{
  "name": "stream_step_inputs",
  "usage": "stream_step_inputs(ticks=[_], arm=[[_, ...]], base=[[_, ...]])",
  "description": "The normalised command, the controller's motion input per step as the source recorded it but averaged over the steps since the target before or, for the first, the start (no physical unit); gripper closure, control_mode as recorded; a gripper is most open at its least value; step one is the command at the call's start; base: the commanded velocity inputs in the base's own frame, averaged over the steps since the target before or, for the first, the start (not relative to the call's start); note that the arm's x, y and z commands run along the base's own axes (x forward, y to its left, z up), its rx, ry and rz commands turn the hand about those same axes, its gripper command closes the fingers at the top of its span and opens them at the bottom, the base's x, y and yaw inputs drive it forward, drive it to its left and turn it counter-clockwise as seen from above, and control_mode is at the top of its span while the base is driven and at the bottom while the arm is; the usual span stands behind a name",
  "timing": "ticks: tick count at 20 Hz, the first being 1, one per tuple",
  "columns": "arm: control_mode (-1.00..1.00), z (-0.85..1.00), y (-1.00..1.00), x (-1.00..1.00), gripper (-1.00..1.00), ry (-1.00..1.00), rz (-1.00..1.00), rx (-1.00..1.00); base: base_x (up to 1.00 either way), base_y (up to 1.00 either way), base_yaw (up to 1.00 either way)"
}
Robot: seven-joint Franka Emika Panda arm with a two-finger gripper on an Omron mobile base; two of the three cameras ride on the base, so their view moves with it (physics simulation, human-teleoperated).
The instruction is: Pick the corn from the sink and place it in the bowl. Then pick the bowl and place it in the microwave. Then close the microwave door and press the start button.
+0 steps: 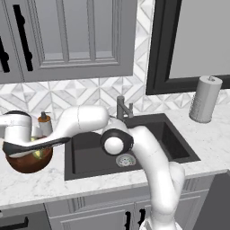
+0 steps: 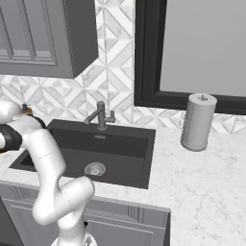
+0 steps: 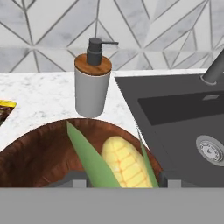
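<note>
Corn (image 3: 122, 164) is over the bowl (image 3: 39, 153), lower frame, between the gripper's tips; whether they grip it, I cannot tell.
Behind, a soap dispenser (image 3: 91, 81) stands close; lifting carelessly could tip the bowl or knock it.

I get even, bright, flat rendered light with no glare; only faint soft shading inside the sink (image 1: 90, 155); the base views look slightly soft.

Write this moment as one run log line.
step: corn to bowl | corn: over bowl | gripper: above bowl | sink: no corn
</note>
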Motion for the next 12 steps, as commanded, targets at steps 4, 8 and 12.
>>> stream_step_inputs(ticks=[4, 8, 12], arm=[[-1.00, -0.28, 0.00, 0.12, -1.00, -0.03, -0.04, 0.00], [-1.00, -0.38, 0.00, 0.00, -1.00, -0.05, -0.04, 0.00], [-1.00, -0.36, 0.00, 0.00, -1.00, -0.04, -0.04, 0.00]], base=[[0.00, 0.00, 0.00], [0.00, 0.00, 0.00], [0.00, 0.00, 0.00]])
